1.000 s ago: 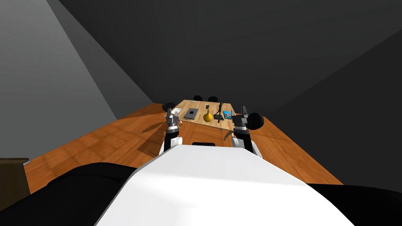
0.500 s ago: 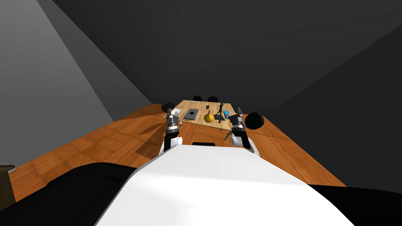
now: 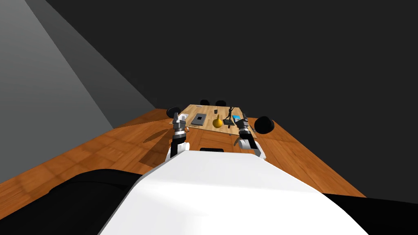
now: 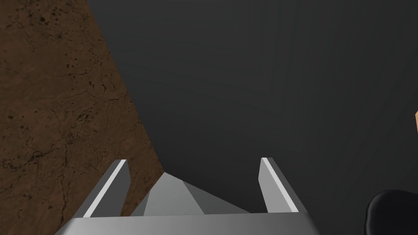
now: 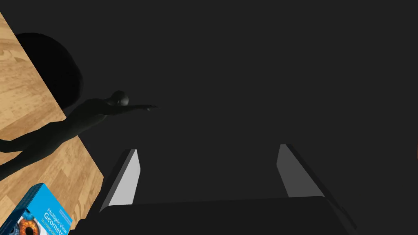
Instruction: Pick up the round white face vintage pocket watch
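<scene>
A light wood table [image 3: 206, 110] stands ahead of me. A small white thing [image 3: 183, 117] lies at its near left corner, too small to tell whether it is the watch. My left gripper [image 3: 176, 118] is raised right beside it, fingers open and empty [image 4: 194, 179]. My right gripper [image 3: 245, 121] hovers at the table's near right corner, open and empty [image 5: 208, 171], close to a blue book [image 5: 36, 212] and a dark figurine [image 5: 73, 122].
On the table also sit a grey flat device [image 3: 198, 118], a yellow round object [image 3: 217, 122], a small dark cup [image 3: 215, 111]. Black chairs [image 3: 264, 124] ring the table [image 3: 174, 110]. Orange wood floor [image 3: 122, 142] spreads around; dark walls close in behind.
My right gripper has swung inward to the left, toward the table's near right corner. My head view has turned slightly; the brown furniture at lower left has slid out of view.
</scene>
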### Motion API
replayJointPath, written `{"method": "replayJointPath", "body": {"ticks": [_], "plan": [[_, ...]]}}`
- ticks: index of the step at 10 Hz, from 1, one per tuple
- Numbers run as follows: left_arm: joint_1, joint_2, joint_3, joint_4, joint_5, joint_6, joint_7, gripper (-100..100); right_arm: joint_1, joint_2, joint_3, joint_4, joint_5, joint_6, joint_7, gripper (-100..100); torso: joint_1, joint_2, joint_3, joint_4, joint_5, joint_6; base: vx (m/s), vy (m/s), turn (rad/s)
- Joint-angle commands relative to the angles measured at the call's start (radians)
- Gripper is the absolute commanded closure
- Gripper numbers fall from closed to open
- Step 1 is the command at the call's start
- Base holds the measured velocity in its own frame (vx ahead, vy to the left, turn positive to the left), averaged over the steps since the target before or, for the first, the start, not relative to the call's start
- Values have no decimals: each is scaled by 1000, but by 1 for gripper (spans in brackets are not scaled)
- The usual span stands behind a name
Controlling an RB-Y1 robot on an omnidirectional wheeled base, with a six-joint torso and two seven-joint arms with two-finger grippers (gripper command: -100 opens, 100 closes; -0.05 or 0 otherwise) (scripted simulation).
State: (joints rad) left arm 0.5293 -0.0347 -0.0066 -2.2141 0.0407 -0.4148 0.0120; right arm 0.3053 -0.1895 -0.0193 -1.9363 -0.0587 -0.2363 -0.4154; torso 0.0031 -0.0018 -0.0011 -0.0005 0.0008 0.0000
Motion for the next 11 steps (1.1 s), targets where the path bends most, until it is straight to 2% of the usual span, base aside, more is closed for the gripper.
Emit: {"method": "replayJointPath", "body": {"ticks": [1,2,3,4,5,6,7,8,9,10,11], "plan": [[0,0,0,0,0,0,0,0,-26,-7,1,43,-23,50,-35,-100,0,0,0,0,0,0,26,50,-63],[0,0,0,0,0,0,0,0,-26,-7,1,43,-23,60,-35,-100,0,0,0,0,0,0,22,45,-36],[0,0,0,0,0,0,0,0,-54,-12,1,85,-43,95,-66,-100,0,0,0,0,0,0,33,48,-76],[0,0,0,0,0,0,0,0,-54,-12,1,85,-43,108,-66,-100,0,-1,0,0,0,0,29,44,-33],[0,0,0,0,0,0,0,0,-83,-15,1,128,-63,142,-97,-100,-1,-1,0,0,0,0,27,45,-61],[0,0,0,0,0,0,0,0,-83,-15,1,129,-63,156,-97,-100,-1,-1,0,0,0,0,22,41,-42],[0,0,0,0,0,0,0,0,-113,-18,0,169,-82,198,-129,-100,-1,0,0,0,0,0,27,45,-89],[0,0,0,0,0,0,0,0,-113,-18,0,173,-82,205,-129,-100,0,0,0,0,0,0,21,36,-38],[0,0,0,0,0,0,0,0,-143,-19,0,210,-102,245,-162,-100,-1,0,0,0,0,0,20,39,-70],[0,0,0,0,0,0,0,0,-143,-19,0,218,-102,254,-162,-100,-1,0,0,0,0,0,19,32,-35],[0,0,0,0,0,0,0,0,-174,-20,0,249,-121,301,-194,-100,-1,0,0,0,0,0,32,28,-87]]}}
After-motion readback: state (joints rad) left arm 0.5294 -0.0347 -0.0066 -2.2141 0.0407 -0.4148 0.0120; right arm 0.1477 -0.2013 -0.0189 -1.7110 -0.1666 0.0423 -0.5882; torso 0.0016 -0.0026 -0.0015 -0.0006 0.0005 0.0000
